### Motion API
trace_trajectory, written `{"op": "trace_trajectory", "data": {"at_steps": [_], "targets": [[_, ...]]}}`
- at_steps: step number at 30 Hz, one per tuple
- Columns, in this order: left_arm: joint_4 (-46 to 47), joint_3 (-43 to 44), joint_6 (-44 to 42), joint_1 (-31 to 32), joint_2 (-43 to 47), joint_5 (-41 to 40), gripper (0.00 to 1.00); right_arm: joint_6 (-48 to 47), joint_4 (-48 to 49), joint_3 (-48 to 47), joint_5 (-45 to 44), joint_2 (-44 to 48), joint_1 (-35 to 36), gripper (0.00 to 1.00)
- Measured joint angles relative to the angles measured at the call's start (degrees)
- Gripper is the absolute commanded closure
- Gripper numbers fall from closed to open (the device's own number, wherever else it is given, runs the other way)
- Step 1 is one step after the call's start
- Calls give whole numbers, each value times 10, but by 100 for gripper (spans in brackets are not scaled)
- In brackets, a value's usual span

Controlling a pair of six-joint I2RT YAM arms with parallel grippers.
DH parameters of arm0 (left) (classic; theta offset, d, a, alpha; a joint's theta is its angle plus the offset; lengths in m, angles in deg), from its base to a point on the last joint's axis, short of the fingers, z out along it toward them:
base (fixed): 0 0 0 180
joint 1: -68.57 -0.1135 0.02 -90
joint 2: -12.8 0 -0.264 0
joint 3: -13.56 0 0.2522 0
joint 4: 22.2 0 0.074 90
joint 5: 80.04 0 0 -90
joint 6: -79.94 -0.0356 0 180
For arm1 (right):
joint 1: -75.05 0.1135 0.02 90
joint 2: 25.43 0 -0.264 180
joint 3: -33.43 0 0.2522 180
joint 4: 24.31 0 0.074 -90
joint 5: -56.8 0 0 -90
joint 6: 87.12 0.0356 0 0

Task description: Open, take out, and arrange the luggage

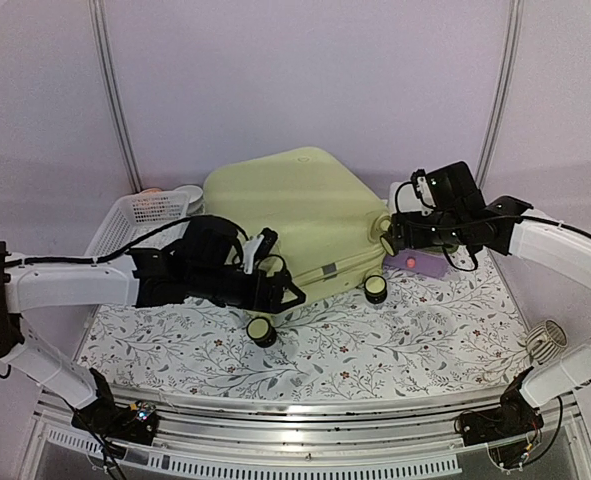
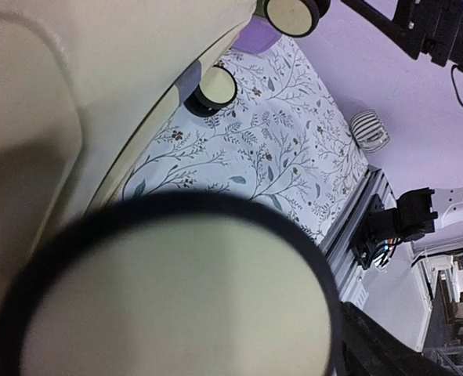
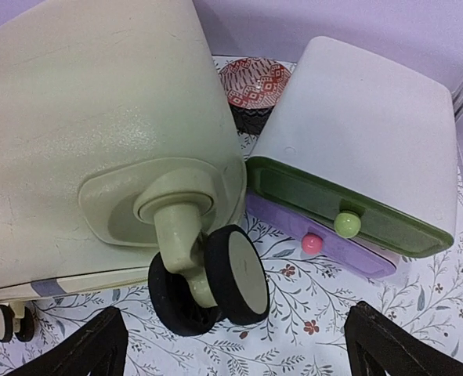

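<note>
Wheel closest to the lens: a pale left-corner wheel [image 2: 176, 305] fills the left wrist view, right in front of the left gripper [image 1: 275, 282].
Left grip: the fingers look spread to either side of that wheel, but I cannot tell whether they press on it.
Right grip: the right gripper [image 1: 393, 238] has its jaws wide apart and empty, just short of the right-corner wheel [image 3: 231, 274] straight ahead of it.
Task thing: the luggage [image 1: 295, 210] lies flat on the table [image 1: 425, 330] between the two grippers. It is closed, and its seam runs level around the side.
Heading: the wheel end faces back toward both wrists, and the top end points away to the rear wall.
Long axis: it runs from the grippers outward to the far wall, turned a little off square.
Step in hand: opening, the first step, with nothing taken out yet.
Next move: probably to grip the upper shell by its corner wheels. Both grippers would then lift the upper shell together.
Right of the right gripper: a drawer box [image 3: 372, 149] sits just beside the luggage corner, where a swinging lid might knock it.
Left of the left gripper: a basket [image 1: 140, 212] stands near the far shell.
</note>
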Motion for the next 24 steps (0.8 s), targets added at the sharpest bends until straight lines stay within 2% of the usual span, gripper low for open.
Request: {"op": "trace_trajectory", "data": {"at_steps": [3, 9, 10, 12, 15, 20, 24], "targets": [[-30, -11, -2, 13, 31, -30, 8, 0, -19, 0, -17, 12, 13, 1], [-49, -108, 9, 17, 221, -93, 12, -3, -26, 0, 12, 26, 40, 1], [-46, -127, 13, 18, 250, -108, 16, -3, -23, 0, 23, 28, 42, 1], [-41, -166, 24, 18, 292, -138, 30, -4, -12, 0, 39, 32, 43, 1], [-12, -233, 30, 18, 321, -177, 49, -4, 8, 0, 59, 38, 45, 1], [79, -344, 8, 19, 327, -228, 45, 1, 49, 0, 104, 44, 45, 1], [165, -402, -49, 19, 330, -253, 45, 10, 99, 17, 158, 53, 47, 1]]}}
